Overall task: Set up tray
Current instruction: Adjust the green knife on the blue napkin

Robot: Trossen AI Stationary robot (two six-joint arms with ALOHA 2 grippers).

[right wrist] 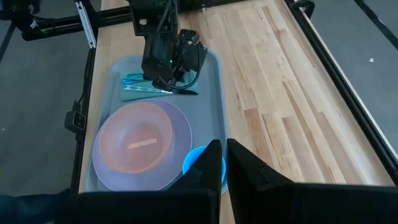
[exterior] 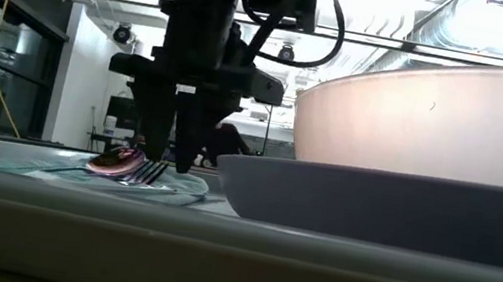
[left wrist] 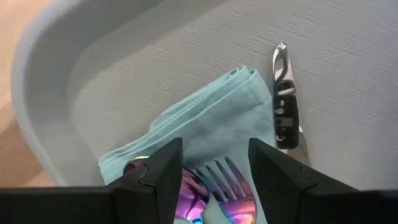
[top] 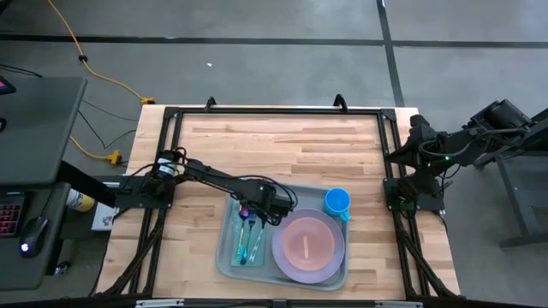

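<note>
Two open fingers of the left gripper (left wrist: pixel 211 177) hover over the fork (left wrist: pixel 227 186) on the napkin (left wrist: pixel 205 127) inside the tray (left wrist: pixel 81 74).

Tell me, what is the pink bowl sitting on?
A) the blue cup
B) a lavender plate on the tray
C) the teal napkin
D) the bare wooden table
B: seen from above, the pink bowl rests on a lavender plate that lies on the tray, while the blue cup and the teal napkin sit apart from it.
</note>
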